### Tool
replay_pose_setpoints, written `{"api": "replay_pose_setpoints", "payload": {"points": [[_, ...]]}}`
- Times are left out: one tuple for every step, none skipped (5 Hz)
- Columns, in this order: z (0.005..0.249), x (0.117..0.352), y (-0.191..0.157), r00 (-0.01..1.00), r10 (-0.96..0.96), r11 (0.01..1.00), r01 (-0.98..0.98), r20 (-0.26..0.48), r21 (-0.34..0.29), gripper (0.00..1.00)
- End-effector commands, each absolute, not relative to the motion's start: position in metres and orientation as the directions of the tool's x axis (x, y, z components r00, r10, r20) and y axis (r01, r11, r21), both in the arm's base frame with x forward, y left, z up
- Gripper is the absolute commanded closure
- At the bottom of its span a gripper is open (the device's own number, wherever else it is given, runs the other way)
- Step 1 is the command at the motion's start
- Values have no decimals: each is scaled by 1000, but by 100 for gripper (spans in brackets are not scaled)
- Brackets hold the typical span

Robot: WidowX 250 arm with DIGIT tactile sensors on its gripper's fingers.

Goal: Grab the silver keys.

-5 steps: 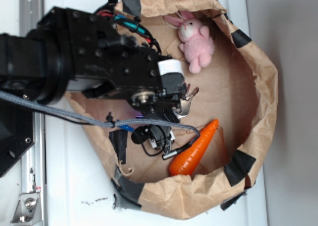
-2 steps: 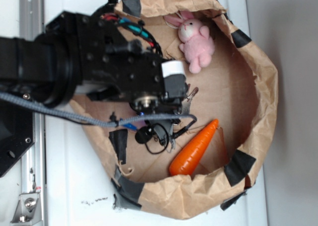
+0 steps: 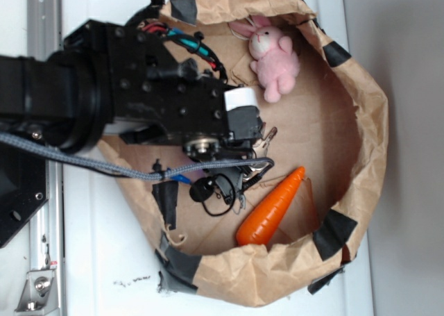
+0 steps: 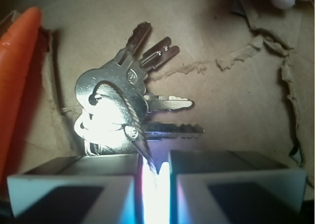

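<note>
White bench [image 3: 104, 260] w/ a few dark specks near its lower edge. Metal rail [image 3: 43, 212] runs along the left side, bracket [image 3: 36, 288] at bottom left corner. Plain grey surface [image 3: 409, 149] fills the right side, past the bench edge. Lighting bright and even; bench top looks washed out.

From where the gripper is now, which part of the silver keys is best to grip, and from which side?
Probably the stacked round heads of the silver keys, where the wire rings bunch them together. The blades fan away from the gripper and lie thin and flat on the brown paper. Come from the head side, as now; the jaws look nearly shut around a ring.
</note>
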State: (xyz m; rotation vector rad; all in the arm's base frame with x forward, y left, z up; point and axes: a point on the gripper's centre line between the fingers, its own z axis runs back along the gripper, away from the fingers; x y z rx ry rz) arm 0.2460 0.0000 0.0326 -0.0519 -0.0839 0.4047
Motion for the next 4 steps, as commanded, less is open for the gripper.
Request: {"api": "replay_pose_setpoints", "payload": {"points": [[41,251,-1,911,396,918,-391,111,-70,100],[52,253,-1,895,432,901,-432,110,-26,100],[102,267,13,798,600,798,-602,57,31,100],[146,274,56,708,697,713,-701,-113,4,100]]}}
